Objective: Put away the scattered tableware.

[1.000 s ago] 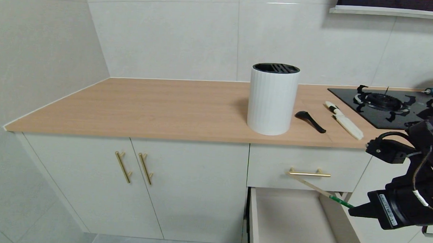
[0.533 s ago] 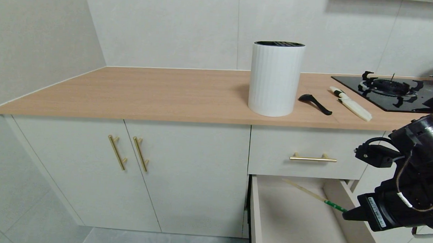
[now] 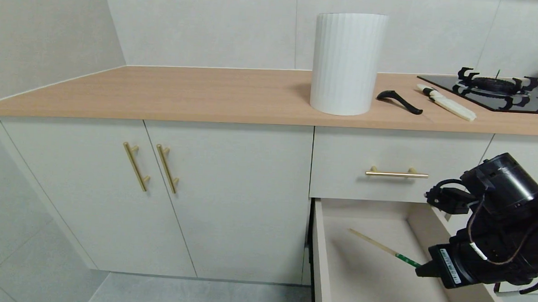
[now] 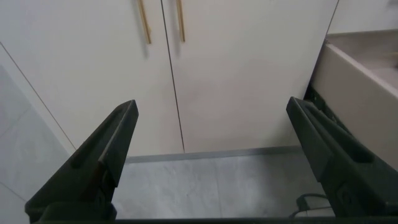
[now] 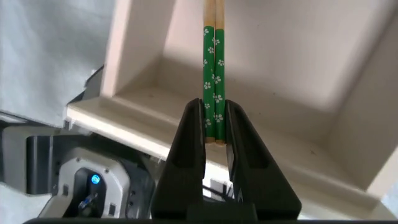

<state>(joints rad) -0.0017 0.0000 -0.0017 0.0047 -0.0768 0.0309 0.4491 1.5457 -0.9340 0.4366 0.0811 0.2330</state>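
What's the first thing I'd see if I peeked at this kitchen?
Probably the tall white ribbed holder on the wooden counter. Then the right gripper, shut on green-ended chopsticks, pointing them into the open drawer below. A black spoon and a pale knife lie beside the holder.

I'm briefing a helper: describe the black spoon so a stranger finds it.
On the wooden countertop, find the white ribbed holder. The black spoon lies beside it, toward the stove; its neighbour, a knife, is cream.
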